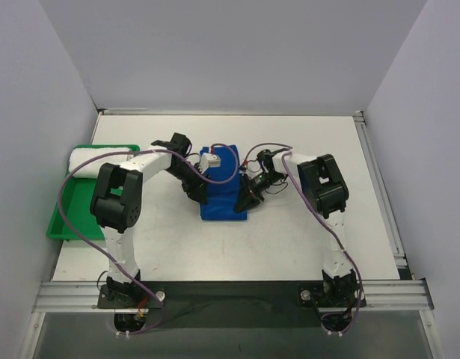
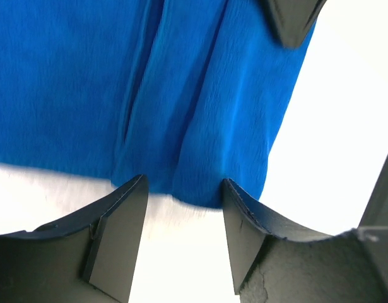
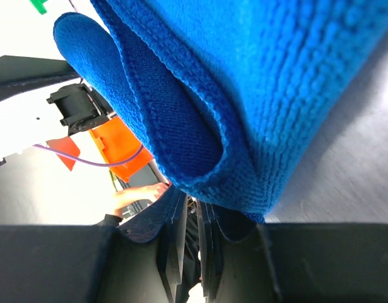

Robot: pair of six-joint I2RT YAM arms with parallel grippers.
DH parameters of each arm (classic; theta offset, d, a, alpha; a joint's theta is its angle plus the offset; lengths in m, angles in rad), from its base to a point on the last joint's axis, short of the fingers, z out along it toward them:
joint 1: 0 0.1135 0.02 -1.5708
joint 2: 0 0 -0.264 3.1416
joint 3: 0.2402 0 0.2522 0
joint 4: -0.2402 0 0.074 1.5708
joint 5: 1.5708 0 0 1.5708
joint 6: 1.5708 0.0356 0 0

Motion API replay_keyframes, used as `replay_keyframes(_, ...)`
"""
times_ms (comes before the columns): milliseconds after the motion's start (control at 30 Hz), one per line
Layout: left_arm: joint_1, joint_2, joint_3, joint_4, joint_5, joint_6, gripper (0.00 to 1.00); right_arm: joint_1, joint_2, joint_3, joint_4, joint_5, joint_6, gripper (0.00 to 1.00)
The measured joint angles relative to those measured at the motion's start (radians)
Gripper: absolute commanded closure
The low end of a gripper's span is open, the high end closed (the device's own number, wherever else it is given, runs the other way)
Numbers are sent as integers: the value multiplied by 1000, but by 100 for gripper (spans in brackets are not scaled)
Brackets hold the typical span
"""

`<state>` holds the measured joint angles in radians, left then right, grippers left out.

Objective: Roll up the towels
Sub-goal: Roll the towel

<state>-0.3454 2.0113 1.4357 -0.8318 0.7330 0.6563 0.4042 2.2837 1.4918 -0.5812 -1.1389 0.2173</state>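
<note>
A blue towel (image 1: 224, 188) lies folded at the table's middle. My left gripper (image 1: 197, 191) is at its left near edge. In the left wrist view the left gripper (image 2: 184, 183) is open, its fingertips (image 2: 134, 189) straddling the blue towel's (image 2: 181, 95) creased edge without closing on it. My right gripper (image 1: 247, 199) is at the towel's right near corner. In the right wrist view the right gripper (image 3: 192, 205) has its jaws almost together on the corner of the blue towel (image 3: 257, 82), whose edge is curled over. A white rolled towel (image 1: 102, 156) lies in the green tray (image 1: 65, 217).
The green tray sits at the table's left edge. White walls (image 1: 230, 52) enclose the table at the back and sides. A purple cable loops over the towel from the left arm. A metal rail (image 1: 230, 288) runs along the near edge.
</note>
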Motion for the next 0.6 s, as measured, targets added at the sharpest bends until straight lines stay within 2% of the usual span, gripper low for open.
replay_keyframes(267,18,-68,-66,-19,-102,59,43,13,-21,-12,5,30,19,84)
replay_keyframes(367,-2,-170,-113,6,-153,75,41,31,-45,-24,7,62,18,84)
replay_keyframes(467,-94,-344,-205,52,-224,87,26,51,-68,-33,6,92,18,84)
replay_keyframes(600,-298,-504,-301,125,-328,98,24,65,-74,-35,7,106,18,84)
